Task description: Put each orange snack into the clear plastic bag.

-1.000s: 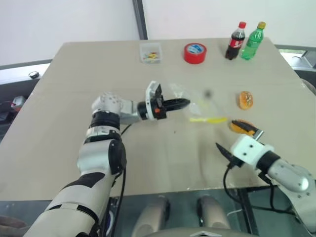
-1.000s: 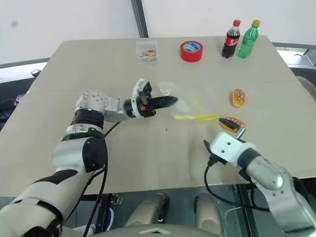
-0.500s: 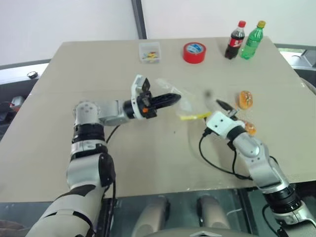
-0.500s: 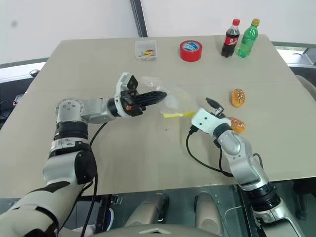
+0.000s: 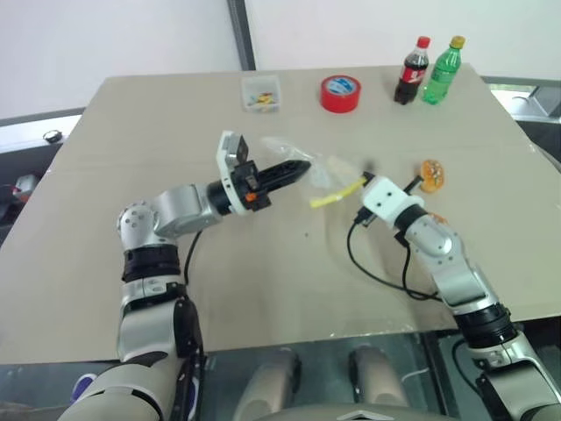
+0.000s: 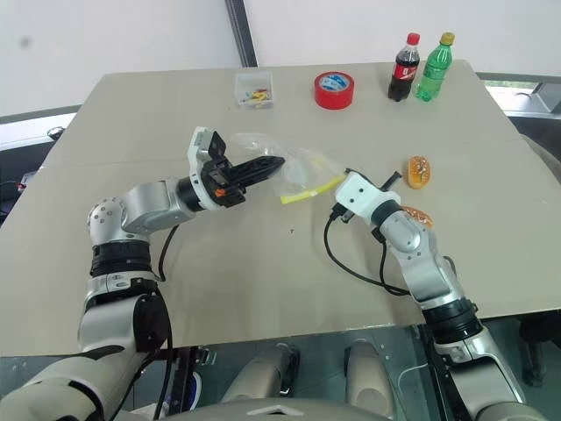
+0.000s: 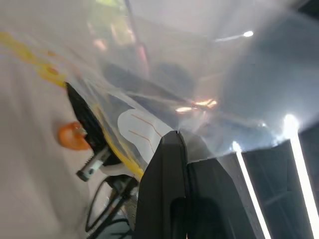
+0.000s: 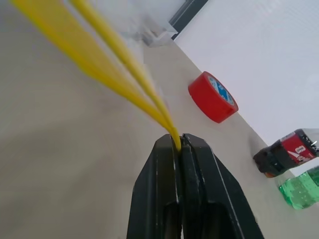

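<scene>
Left tool [image 6: 279, 161] and right tool [image 8: 178, 143] each clamp the clear plastic bag [image 6: 302, 171]; both orange snacks [image 6: 417, 171] lie outside.

Both eye views look down from the head across the whole tabletop [image 5: 79, 219], sharing nearly the same scene. Each wrist view sits close behind its tool, facing along its fingers.

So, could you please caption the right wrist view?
Right gripper shut on the clear plastic bag's yellow strip, red tape roll behind.
</scene>
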You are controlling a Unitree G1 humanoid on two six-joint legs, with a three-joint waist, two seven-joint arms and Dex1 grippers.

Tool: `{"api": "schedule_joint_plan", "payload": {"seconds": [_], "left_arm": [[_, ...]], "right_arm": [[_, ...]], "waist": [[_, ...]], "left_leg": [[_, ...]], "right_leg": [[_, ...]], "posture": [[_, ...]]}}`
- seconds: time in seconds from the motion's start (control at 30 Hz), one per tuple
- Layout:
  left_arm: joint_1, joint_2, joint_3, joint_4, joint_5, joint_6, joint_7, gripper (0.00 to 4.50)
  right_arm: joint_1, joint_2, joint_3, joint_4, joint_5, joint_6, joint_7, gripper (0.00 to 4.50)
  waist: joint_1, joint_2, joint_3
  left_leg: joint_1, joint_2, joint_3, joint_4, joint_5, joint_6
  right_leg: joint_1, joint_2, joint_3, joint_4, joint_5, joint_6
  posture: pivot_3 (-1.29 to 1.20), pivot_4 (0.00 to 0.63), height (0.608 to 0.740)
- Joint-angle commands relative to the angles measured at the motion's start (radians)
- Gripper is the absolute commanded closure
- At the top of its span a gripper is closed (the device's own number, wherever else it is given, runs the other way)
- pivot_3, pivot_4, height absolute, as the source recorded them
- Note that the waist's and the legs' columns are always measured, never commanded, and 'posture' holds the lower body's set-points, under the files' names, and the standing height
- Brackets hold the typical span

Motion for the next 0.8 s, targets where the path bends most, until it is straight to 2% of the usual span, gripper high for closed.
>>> {"api": "schedule_joint_plan", "payload": {"seconds": [0.03,0.1,0.17,0.2,0.3,0.5,0.8], "left_arm": [[0.023,0.027,-0.018,-0.154,0.112,-0.082,-0.027,3.96],[0.05,0.07,-0.079,-0.276,0.302,-0.153,-0.111,3.18],[0.112,0.252,-0.368,-0.537,0.827,-0.511,-0.299,2.15],[0.144,0.302,-0.455,-0.614,0.994,-0.649,-0.364,1.88],[0.238,0.378,-0.578,-0.747,1.306,-0.934,-0.449,1.88],[0.297,0.374,-0.622,-0.858,1.544,-1.094,-0.511,1.88],[0.244,0.277,-0.673,-0.821,1.687,-0.953,-0.543,1.88]], "right_arm": [[-0.092,-0.026,-0.054,0.057,0.022,-0.034,0.013,4.5],[-0.148,-0.046,-0.06,0.118,0.018,-0.042,0.021,4.5],[-0.235,-0.071,-0.046,0.204,-0.003,-0.033,0.043,4.5],[-0.264,-0.074,-0.042,0.234,-0.006,-0.02,0.052,4.5],[-0.337,-0.084,-0.011,0.31,-0.034,-0.001,0.083,4.5],[-0.412,-0.06,0.031,0.383,-0.066,0.042,0.121,4.5],[-0.457,-0.011,0.058,0.354,-0.102,0.145,0.148,4.5]], "waist": [[-0.002,0.0,0.0],[-0.005,0.0,0.0],[-0.007,0.0,0.0],[-0.01,0.001,0.0],[-0.002,0.003,0.0],[0.001,0.003,0.0],[-0.003,0.003,0.0]], "left_leg": [[0.0,0.0,0.0,0.0,0.0,0.0],[0.0,0.0,0.001,0.0,0.0,0.0],[0.0,0.001,0.002,-0.001,0.0,0.0],[0.0,0.002,0.004,-0.002,0.0,0.0],[0.003,0.003,0.01,-0.008,0.0,0.0],[-0.003,0.003,0.009,-0.007,0.0,0.0],[-0.003,0.003,0.01,-0.007,0.0,0.0]], "right_leg": [[0.0,0.0,0.0,0.0,0.0,0.0],[0.0,0.0,0.0,0.0,0.0,0.0],[-0.001,0.001,0.001,0.0,0.0,0.0],[-0.001,0.001,0.002,-0.001,0.001,-0.001],[-0.001,0.003,0.007,-0.004,0.002,-0.003],[-0.007,0.002,0.007,-0.004,0.002,-0.003],[-0.008,0.004,0.008,-0.002,0.002,-0.002]], "posture": [[0.0,0.15,0.74],[0.0,0.15,0.74],[0.0,0.15,0.74],[0.0,0.15,0.74],[0.0,0.15,0.74],[0.0,0.15,0.74],[0.0,0.15,0.74]]}}
